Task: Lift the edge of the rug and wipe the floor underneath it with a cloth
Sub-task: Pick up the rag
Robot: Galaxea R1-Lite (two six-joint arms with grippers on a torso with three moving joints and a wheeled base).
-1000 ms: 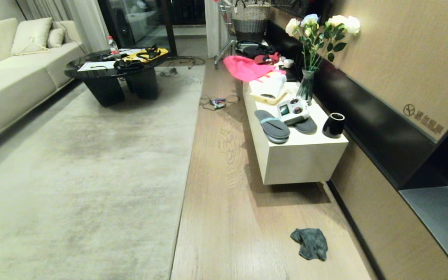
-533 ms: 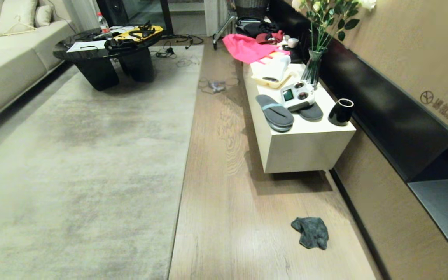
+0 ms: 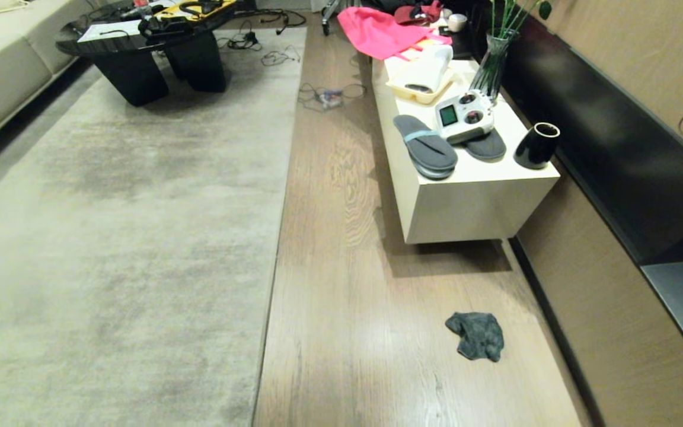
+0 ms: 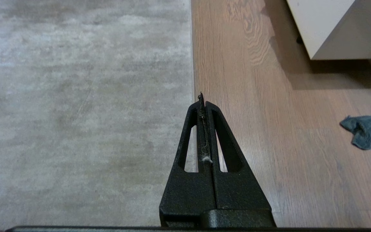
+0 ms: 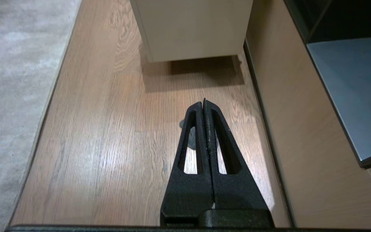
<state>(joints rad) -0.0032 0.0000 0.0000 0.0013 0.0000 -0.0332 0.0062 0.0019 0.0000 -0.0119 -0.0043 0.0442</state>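
The pale grey-beige rug lies flat, and its straight rug edge (image 3: 270,284) runs away from me along the wood-plank floor (image 3: 347,332). The cloth (image 3: 476,336), a small crumpled dark teal-grey towel, lies on the planks near the right wall. Neither gripper shows in the head view. In the left wrist view my left gripper (image 4: 202,100) is shut and empty, hanging above the rug edge (image 4: 193,64), with the cloth (image 4: 367,137) off to its side. My right gripper (image 5: 204,103) is shut and empty above the floor, its fingers hiding most of the cloth (image 5: 192,139).
A low white cabinet (image 3: 472,207) stands by the right wall, carrying dark slippers (image 3: 424,145), a white controller (image 3: 465,115), a black cup (image 3: 536,145) and pink fabric (image 3: 377,32). Cables (image 3: 326,95) lie on the floor farther off. A black coffee table (image 3: 140,59) stands on the rug's far end.
The whole head view has tipped downward, so everything sits higher in the picture than before. Nothing in the room has moved.
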